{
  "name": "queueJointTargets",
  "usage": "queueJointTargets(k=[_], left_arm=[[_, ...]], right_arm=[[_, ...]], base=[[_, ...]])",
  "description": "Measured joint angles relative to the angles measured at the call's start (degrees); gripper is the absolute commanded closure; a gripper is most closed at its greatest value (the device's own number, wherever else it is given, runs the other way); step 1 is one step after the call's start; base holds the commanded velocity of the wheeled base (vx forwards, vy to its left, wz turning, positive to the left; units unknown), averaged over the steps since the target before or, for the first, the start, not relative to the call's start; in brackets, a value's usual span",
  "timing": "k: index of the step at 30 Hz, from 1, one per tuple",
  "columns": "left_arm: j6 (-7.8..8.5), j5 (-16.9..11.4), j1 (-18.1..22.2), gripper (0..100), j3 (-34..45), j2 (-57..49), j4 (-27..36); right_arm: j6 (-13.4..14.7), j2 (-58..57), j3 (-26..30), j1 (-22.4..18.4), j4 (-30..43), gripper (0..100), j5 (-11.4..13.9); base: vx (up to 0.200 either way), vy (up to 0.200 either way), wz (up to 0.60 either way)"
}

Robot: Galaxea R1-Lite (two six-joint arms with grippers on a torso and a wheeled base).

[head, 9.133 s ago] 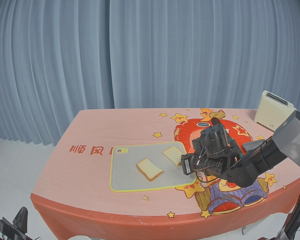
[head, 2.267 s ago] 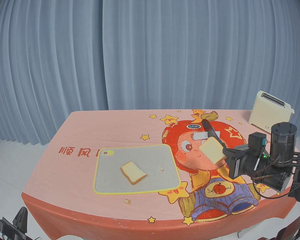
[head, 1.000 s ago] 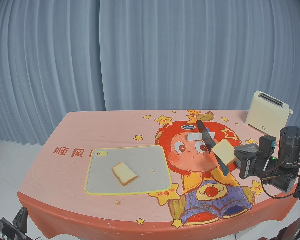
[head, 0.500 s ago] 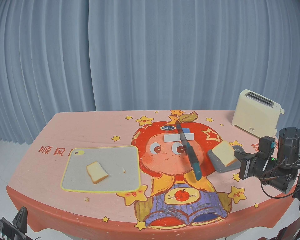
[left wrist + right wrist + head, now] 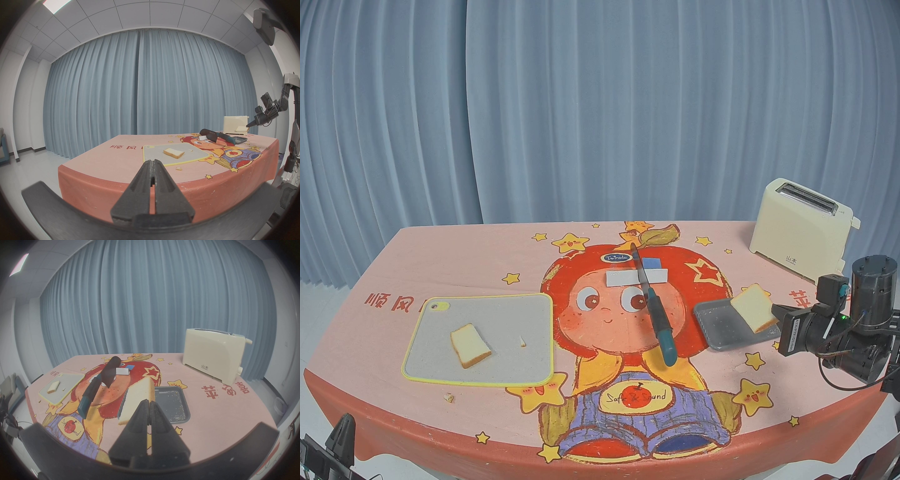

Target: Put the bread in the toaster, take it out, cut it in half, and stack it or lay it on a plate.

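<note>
Over the right end of the worktop point(image 5: 487, 262) the right tool point(image 5: 773, 310) grips a half slice point(image 5: 754, 306) by one edge, its jaws pinched on the bread; the half slice hangs tilted in the air above the grey tray point(image 5: 725, 325), clear of it; crumbs speckle the tray; behind the tray, at the far right corner, stands the cream toaster point(image 5: 800, 228), well apart from the tool; a knife point(image 5: 653, 306) lies left of the tray, teal handle toward the near edge, blade resting across a small white block point(image 5: 625, 277); on the left side lies the board point(image 5: 500, 350) with the other half point(image 5: 470, 344) flat on it and a small scrap point(image 5: 522, 342) beside that; a crumb point(image 5: 449, 397) sits just off the board's near edge; off the near left corner the left tool point(image 5: 153, 164) hangs with jaws pressed together on nothing.
</note>
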Motion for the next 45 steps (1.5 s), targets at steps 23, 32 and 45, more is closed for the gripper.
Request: queueJointTargets(k=[23, 32, 45], left_arm=[[0.06, -0.05, 0.00, 100, 0.00, 0.00, 0.00], [0.06, -0.05, -0.05, 100, 0.00, 0.00, 0.00], [0.09, -0.02, 0.00, 100, 0.00, 0.00, 0.00]], right_arm=[[3.23, 9.05, 0.66, 0.33, -11.46, 100, -0.87], [3.01, 14.47, 3.10, 0.33, -18.80, 100, -3.67], [2.57, 15.36, 3.64, 0.46, -18.41, 100, -4.16]], base=[[0.000, 0.000, 0.00], [0.000, 0.000, 0.00], [0.000, 0.000, 0.00]])
